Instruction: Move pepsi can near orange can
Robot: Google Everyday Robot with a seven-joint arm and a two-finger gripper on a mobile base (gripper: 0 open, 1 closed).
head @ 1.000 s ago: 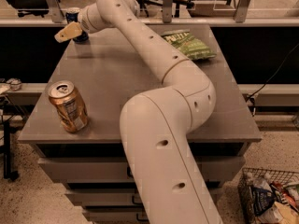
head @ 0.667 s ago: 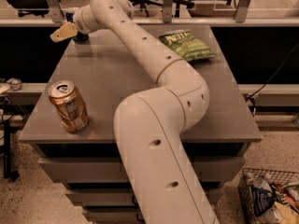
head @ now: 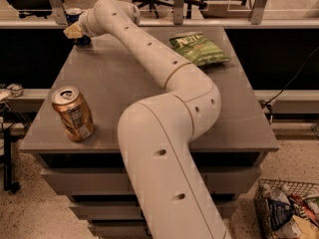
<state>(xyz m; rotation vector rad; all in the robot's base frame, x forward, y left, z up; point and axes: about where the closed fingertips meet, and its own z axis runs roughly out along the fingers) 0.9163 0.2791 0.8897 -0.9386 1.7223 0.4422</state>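
The pepsi can (head: 75, 17), dark blue with a silver top, stands upright at the far left corner of the grey table (head: 109, 83). My gripper (head: 75, 30) is at the end of the long white arm, right at the pepsi can, and covers most of its body. The orange can (head: 73, 113), coppery with a silver top, stands upright near the table's front left edge, well apart from the pepsi can.
A green chip bag (head: 201, 48) lies at the table's far right. My arm's elbow and upper link (head: 164, 148) cover the table's front middle. A wire basket of packets (head: 289, 213) sits on the floor at the lower right. Office chairs stand behind the table.
My gripper and wrist have shifted slightly left and back, closer onto the pepsi can. The orange can and the chip bag have not moved.
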